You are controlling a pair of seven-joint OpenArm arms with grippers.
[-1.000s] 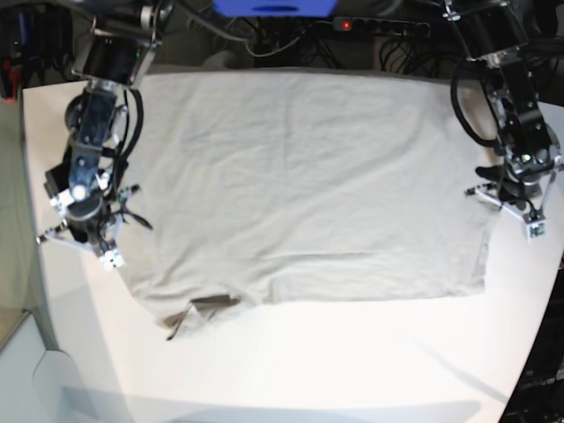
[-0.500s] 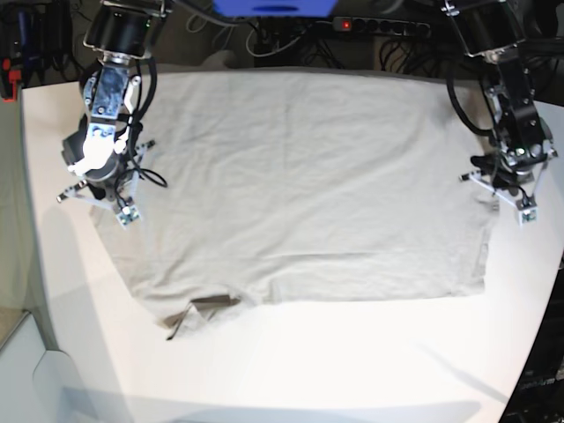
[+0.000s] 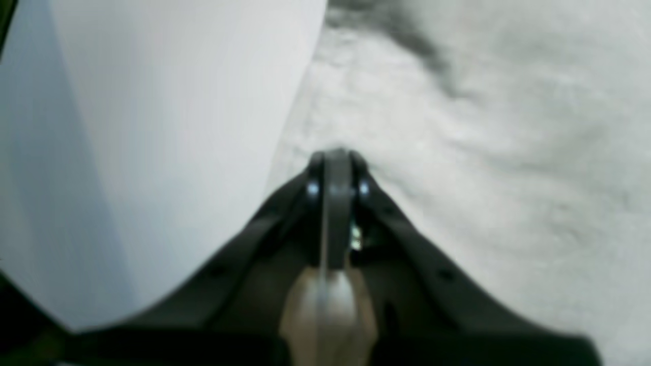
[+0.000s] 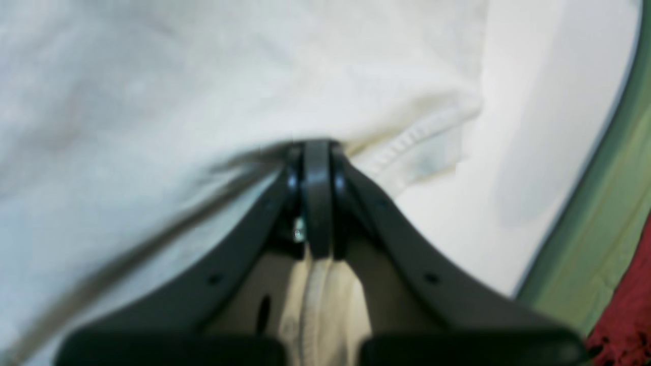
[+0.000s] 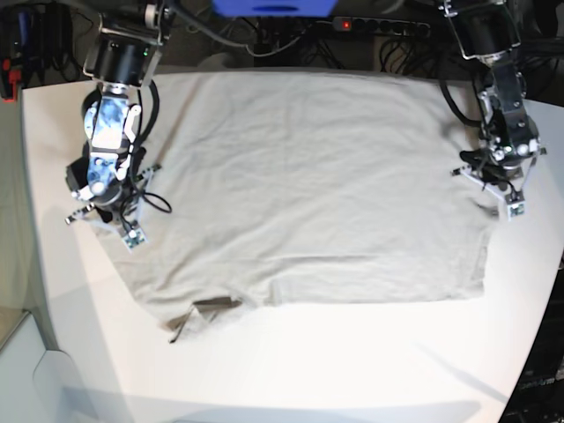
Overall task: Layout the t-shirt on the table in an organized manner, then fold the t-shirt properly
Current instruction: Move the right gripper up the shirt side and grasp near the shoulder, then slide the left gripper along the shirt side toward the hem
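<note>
The large smooth white bench [image 5: 291,361] with a curved edge carries the plain beige-grey cotton t-shirt [image 5: 308,185], spread flat. The right gripper [image 4: 316,152] is clamped on its ribbed hem; the left gripper [image 3: 335,162] pinches the opposite edge's fabric.

No legible text or labels anywhere.

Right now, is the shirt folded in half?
No, the shirt lies spread open across the table, one flat layer.
</note>
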